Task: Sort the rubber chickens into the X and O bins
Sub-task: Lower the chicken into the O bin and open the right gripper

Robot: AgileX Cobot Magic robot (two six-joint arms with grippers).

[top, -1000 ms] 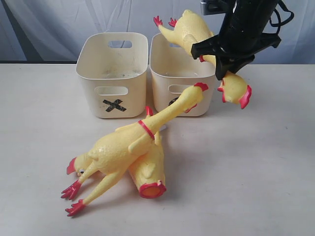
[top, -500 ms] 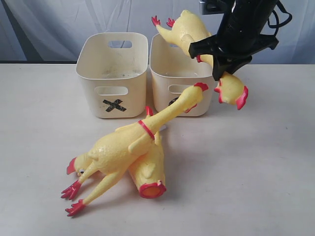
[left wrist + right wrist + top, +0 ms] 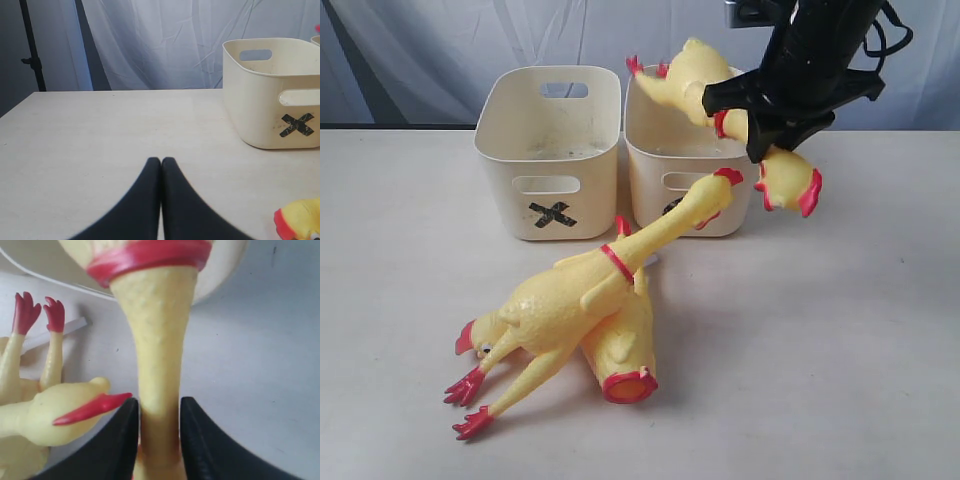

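Observation:
My right gripper (image 3: 760, 125) hangs over the near right corner of the O bin (image 3: 650, 170), its mark mostly hidden. Its jaws are opening around the neck of a yellow rubber chicken (image 3: 695, 65). The body and red feet tilt over the bin, and the head dangles outside. In the right wrist view the neck (image 3: 160, 340) fills the gap of the right gripper (image 3: 159, 405). A whole chicken (image 3: 570, 300) lies on the table across a headless one (image 3: 625, 355). The X bin (image 3: 548, 150) stands to the left. My left gripper (image 3: 161, 161) is shut and empty, well above the table.
The two bins touch side by side at the back of the table (image 3: 840, 350), before a white curtain. The lying chicken's head (image 3: 715, 195) is in front of the O bin. In the left wrist view, the X bin (image 3: 260, 100) is at the right and a chicken part (image 3: 300, 220) at the corner.
The held chicken's body and feet have dropped lower toward the O bin, and its head has swung slightly left. The chickens on the table have not moved.

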